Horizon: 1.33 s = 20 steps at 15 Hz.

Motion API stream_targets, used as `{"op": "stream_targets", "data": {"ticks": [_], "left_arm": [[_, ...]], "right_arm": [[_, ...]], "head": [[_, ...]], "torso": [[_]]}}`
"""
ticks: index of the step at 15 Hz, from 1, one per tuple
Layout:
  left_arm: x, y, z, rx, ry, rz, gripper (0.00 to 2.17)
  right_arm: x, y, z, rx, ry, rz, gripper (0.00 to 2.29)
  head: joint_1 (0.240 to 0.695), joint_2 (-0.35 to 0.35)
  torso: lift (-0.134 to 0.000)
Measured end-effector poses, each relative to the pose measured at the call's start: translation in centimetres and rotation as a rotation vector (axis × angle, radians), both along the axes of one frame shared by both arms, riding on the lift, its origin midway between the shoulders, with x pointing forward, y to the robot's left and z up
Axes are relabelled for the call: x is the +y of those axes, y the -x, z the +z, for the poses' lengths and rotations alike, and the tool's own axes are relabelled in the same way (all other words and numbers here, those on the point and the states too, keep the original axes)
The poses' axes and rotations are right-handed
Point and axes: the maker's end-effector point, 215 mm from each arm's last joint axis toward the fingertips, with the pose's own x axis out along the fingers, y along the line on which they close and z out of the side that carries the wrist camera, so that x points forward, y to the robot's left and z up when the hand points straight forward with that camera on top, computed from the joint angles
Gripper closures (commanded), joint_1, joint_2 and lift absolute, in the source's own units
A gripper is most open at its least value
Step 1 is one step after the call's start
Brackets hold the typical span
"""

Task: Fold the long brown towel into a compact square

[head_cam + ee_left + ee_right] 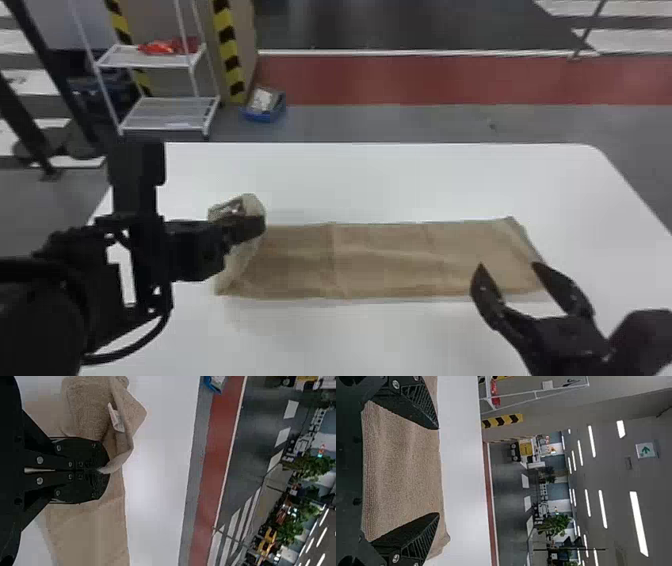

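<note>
Black left arm is looming closest, its gripper pinching the brown towel by its left end, probably for folding that end inward. The rest is lying flat across the white table. Right gripper is hanging spread by the other end, maybe for steadying it lol.

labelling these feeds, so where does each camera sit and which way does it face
Head view: on the robot's head, facing forward and down at the brown towel on the white table; left gripper and right gripper show.
Left wrist view: on the left wrist, facing out past its shut fingers, holding towel, toward the floor beyond the table.
Right wrist view: on the right wrist, facing out past its open fingers, over towel and table.
Head and left wrist views share the gripped towel end and red floor strip.
</note>
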Motion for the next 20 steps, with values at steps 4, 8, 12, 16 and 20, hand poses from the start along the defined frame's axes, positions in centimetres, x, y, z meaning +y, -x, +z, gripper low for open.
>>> {"op": "stream_targets", "data": {"ticks": [4, 8, 12, 16, 20], "left_arm": [[-9.6, -0.2, 0.1, -0.023, -0.163, -0.158, 2.15], [-15.0, -0.1, -3.7, -0.02, -0.33, -0.222, 2.15], [-18.1, -1.1, -4.7, -0.076, -0.381, -0.259, 0.0], [-21.5, 1.3, -5.1, -0.085, -0.331, -0.351, 0.03], [-22.3, 3.5, -4.7, -0.079, -0.281, -0.376, 0.03]], "right_arm": [[-0.1, 0.0, 0.1, 0.0, 0.003, 0.0, 0.11], [-0.2, -0.1, -0.3, 0.005, -0.005, 0.0, 0.11], [-0.2, -0.2, -0.8, 0.012, -0.006, 0.001, 0.11], [-0.1, -0.4, -0.6, 0.006, -0.008, 0.003, 0.11], [0.4, -1.0, -0.3, 0.0, -0.008, 0.009, 0.11]], "head": [[0.695, -0.208], [0.695, -0.285], [0.695, -0.317], [0.695, -0.35], [0.695, -0.35]], "torso": [[-0.123], [-0.123], [-0.123], [-0.123], [-0.123]]}}
